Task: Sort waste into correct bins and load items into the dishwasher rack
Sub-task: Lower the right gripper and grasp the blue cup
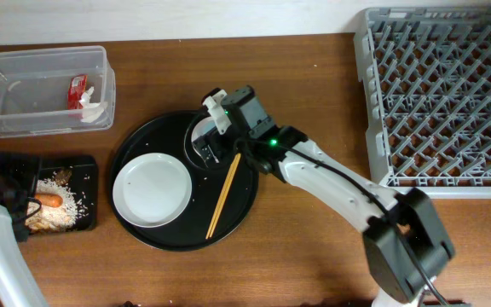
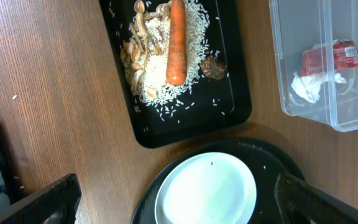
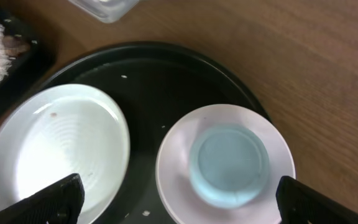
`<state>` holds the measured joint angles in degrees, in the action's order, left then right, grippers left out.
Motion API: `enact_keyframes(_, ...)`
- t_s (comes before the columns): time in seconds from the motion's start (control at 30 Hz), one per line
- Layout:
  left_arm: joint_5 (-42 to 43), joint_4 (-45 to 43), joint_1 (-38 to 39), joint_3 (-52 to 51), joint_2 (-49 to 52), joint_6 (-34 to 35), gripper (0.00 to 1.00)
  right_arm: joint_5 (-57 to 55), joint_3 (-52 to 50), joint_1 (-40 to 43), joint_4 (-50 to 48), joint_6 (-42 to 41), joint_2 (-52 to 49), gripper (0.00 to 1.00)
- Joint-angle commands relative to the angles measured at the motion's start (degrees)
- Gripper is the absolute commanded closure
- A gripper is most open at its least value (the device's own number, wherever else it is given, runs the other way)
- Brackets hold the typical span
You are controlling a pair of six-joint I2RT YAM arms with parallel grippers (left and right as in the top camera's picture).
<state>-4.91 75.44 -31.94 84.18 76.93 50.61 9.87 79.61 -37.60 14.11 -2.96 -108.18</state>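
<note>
You'll find the pale-blue cup (image 3: 230,163) on the small white dish (image 3: 169,155), on the round black tray (image 3: 166,74), under your right gripper (image 3: 179,196). Jaws spread wide, gripping nothing.

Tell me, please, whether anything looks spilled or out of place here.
A few stray rice grains lie on the wooden table outside the shallow black tray, away from the rice pile; white specks also dot the round black tray. Nothing looks damaged.
</note>
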Motion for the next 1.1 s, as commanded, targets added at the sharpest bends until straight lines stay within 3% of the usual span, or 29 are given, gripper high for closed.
enact_keyframes(0.0,-0.3,-0.1,-0.2,0.1,-0.4,0.6,0.01,-1.4,1.3,-0.3,-2.7,-0.7,-3.0,0.02)
enact_keyframes(0.2,-0.3,-0.1,-0.2,0.1,-0.4,0.6,0.01,-9.2,1.3,-0.3,-5.1,-3.8,-6.4,0.02)
enact_keyframes(0.57,-0.3,-0.1,-0.2,0.1,-0.4,0.6,0.0,-8.6,1.3,-0.7,-6.7,-5.8,-9.3,0.01)
enact_keyframes(0.8,-0.3,-0.1,-0.2,0.1,-0.4,0.6,0.01,-8.4,1.3,-1.4,-7.1,-7.0,-9.3,0.22)
enact_keyframes(1.07,-0.3,-0.1,-0.2,0.1,-0.4,0.6,0.01,-9.0,1.3,-1.4,-5.8,-7.0,-9.4,0.17)
